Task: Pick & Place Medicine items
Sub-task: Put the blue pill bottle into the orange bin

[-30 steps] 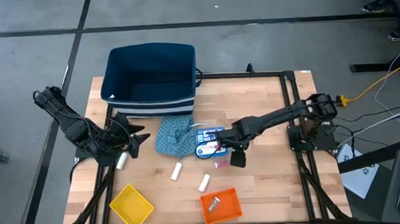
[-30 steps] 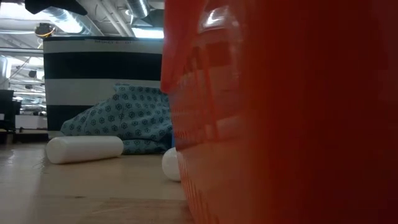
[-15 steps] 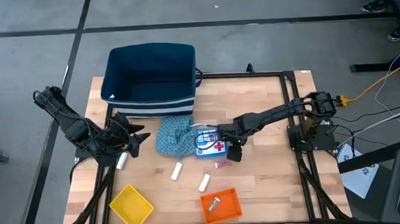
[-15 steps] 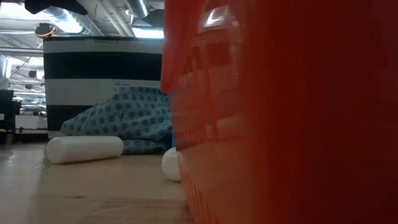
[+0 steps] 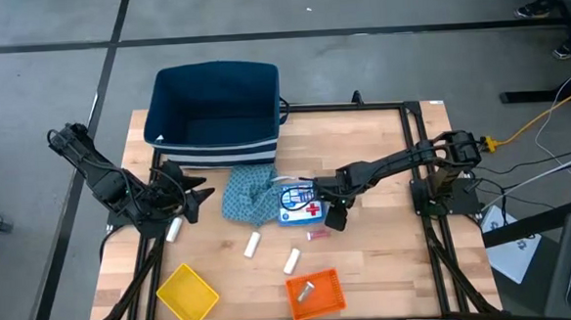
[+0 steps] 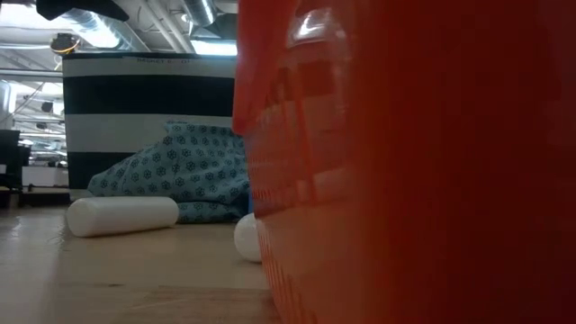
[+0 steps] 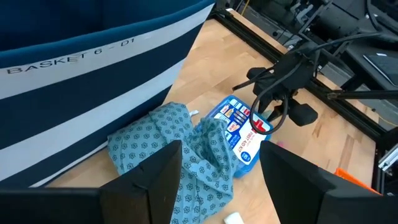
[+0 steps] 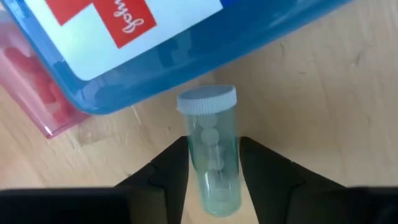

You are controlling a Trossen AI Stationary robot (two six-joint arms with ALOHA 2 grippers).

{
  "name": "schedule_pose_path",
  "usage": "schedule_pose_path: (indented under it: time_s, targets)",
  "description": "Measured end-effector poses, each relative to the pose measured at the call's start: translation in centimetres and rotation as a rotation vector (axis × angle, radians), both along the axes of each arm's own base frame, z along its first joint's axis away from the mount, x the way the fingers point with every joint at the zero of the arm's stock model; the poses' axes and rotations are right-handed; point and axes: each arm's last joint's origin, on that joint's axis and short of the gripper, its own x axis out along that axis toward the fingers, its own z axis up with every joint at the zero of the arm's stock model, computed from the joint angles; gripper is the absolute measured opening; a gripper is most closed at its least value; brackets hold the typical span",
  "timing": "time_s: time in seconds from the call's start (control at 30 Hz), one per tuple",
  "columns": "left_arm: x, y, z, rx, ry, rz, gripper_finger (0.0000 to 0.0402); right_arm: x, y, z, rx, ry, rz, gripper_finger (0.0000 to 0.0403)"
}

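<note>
The right gripper (image 5: pixel 336 217) sits low over the tabletop (image 5: pixel 369 263), its jaws pinching a clear vial (image 8: pixel 211 158) with a white cap, lengthwise between them, cap toward the blue-and-white first-aid box (image 5: pixel 300 201). Only the right wrist view shows this vial; the pink case (image 8: pixel 37 93) is tucked under the box's edge; overhead, the gripper covers the vial. A second ago the gripper was slightly farther from the box. The left gripper (image 5: pixel 191 196) waits by the striped basket (image 5: pixel 216 113), jaws spread. Three white cylinders (image 5: pixel 253 243) lie on the tabletop.
</note>
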Motion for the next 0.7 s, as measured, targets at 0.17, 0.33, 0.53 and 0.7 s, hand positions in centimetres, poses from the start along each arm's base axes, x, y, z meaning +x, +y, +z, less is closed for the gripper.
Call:
schedule_pose_path:
  time_s: [0.17, 0.33, 0.53, 0.7]
  targets:
    - [0.0, 0.0, 0.0, -0.005, -0.004, 0.002, 0.0212, 0.0, 0.0, 0.0, 0.016, 0.004, -0.024, 0.0122]
    - [0.1, -0.1, 0.1, -0.013, -0.014, 0.001, 0.0212, 0.2, 0.4, 0.8, 0.098, -0.028, -0.055, 0.0108]
    - [0.2, -0.2, 0.2, -0.009, -0.023, -0.012, 0.0212, 0.6, 0.3, 4.9, 0.124, -0.137, -0.106, 0.0109]
    - [0.2, -0.2, 0.2, -0.009, -0.022, -0.012, 0.0212, 0.4, 1.2, 9.6, 0.164, -0.271, -0.121, 0.0109]
